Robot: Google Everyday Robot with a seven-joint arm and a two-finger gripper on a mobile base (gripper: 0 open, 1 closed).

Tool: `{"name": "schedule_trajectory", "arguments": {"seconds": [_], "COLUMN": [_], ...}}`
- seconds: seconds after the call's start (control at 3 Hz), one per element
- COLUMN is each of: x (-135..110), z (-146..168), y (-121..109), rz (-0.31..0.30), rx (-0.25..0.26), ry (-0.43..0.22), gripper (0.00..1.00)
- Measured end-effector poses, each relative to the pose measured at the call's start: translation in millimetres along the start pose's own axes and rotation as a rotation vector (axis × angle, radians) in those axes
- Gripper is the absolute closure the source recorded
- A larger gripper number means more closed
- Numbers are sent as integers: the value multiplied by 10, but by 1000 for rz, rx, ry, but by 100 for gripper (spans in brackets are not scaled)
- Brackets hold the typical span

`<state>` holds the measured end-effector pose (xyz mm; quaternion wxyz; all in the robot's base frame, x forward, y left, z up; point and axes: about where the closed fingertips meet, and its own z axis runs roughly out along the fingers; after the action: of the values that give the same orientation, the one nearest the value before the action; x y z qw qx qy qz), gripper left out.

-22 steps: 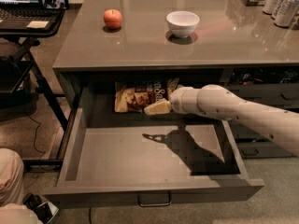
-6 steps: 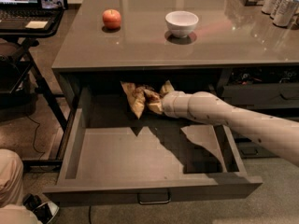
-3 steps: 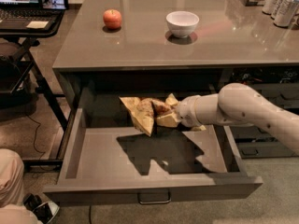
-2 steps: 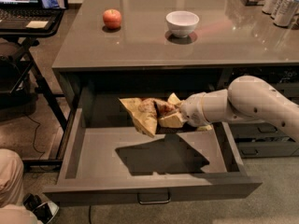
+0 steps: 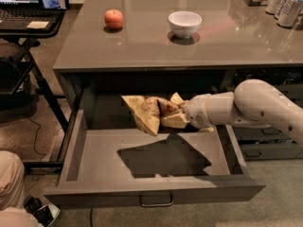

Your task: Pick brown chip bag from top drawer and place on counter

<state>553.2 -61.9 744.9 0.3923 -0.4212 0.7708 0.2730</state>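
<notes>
one camera view is given, and in it the brown chip bag (image 5: 147, 112) is seen hanging in mid-air inside the open top drawer (image 5: 156, 193), clear of the drawer floor, where a broad shadow (image 5: 163, 157) is cast beneath it. the bag is pinched at its right end by the gripper (image 5: 176, 119), whose fingers are closed on the crumpled film; the gripper is found at the back right of the drawer, just below the front edge of the counter (image 5: 142, 44), with the white arm (image 5: 255, 109) reaching in from the right. the bag's long axis is laid roughly level, from right to left across the drawer, and its free end is pointed left, with one corner drooped down and towards the front. several risks can be judged from this. the bag is held by one end only, so the slick film could be pulled out of the pinch if the arm is swung sharply. the free end is carried close under the counter's edge, so it could be snagged there if the bag is raised before it is drawn outward, and the hold could be lost. on the counter, the bowl (image 5: 184, 23) and the apple (image 5: 113, 19) are set near the front, so either could be nudged if the bag is put down carelessly.
</notes>
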Motion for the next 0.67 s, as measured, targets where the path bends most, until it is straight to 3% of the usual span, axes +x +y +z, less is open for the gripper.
{"name": "schedule_trajectory", "arguments": {"seconds": [0.33, 0.67], "x": [-317, -679], "z": [-230, -521], "y": [-96, -109], "rz": [-35, -94], "rx": [69, 135], "ry": [-74, -106], "gripper": [100, 100]}}
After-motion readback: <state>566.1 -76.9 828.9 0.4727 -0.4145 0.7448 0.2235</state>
